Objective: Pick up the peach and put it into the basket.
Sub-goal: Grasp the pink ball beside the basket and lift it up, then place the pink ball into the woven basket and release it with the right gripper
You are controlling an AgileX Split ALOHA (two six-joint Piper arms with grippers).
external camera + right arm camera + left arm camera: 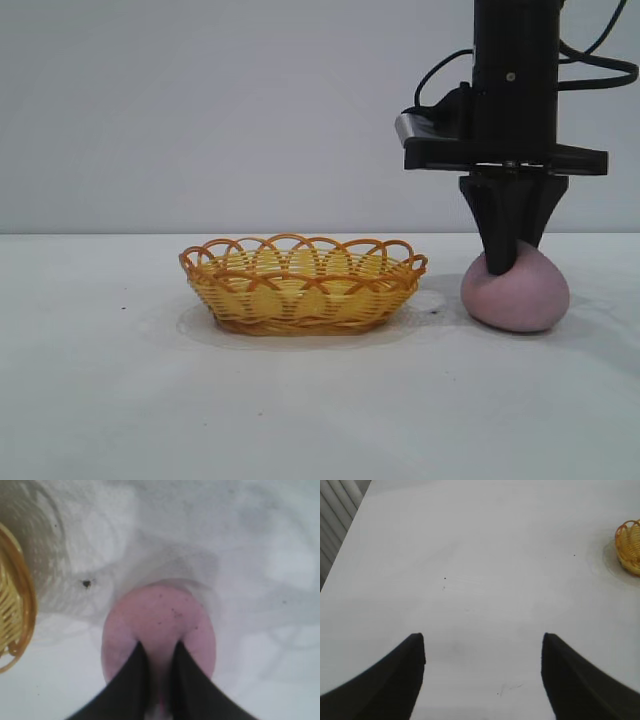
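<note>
We find the right hand [511, 262] closed on the matte, rounded pinkish-mauve peach [520, 295]; left hand [482, 652] spread open; yellow woven wicker basket [300, 285] beside.

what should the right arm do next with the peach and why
Probably lift straight up a little. The right gripper stands on top of the peach, its fingers narrowly pinching the top, while the peach sits on the table beside the basket. It must clear the basket's scalloped rim before moving across. The grip looks shallow, so go slowly. The left gripper hangs open over bare table.
</note>
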